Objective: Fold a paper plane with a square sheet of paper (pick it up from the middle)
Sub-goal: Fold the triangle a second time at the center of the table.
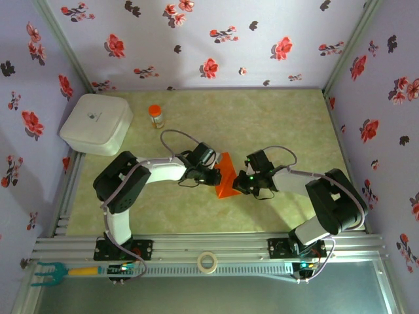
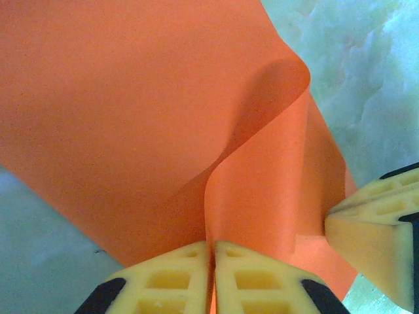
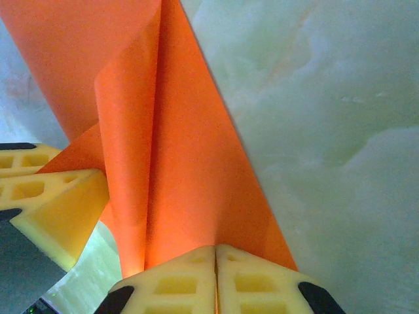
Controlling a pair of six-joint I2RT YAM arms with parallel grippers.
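- Top external: square sheet of paper (image 1: 226, 171), part-folded into a wedge, lies mid-tabletop (image 1: 288, 118); left fingers (image 1: 213, 175) at its 9 o'clock, right fingers (image 1: 239, 183) at its 3 o'clock, both touching it
- Left wrist: left fingers at 6 o'clock, pinched shut on the sheet's edge; one layer bulges loose toward 1 o'clock; right fingers meet the sheet at 4 o'clock
- Right wrist: right fingers at 6 o'clock, closed on the fold; left fingers at 8 o'clock
- Risk, as judged: opposed pulling may tear the thin sheet; the bulging layer may crease crooked; either pinch may slip
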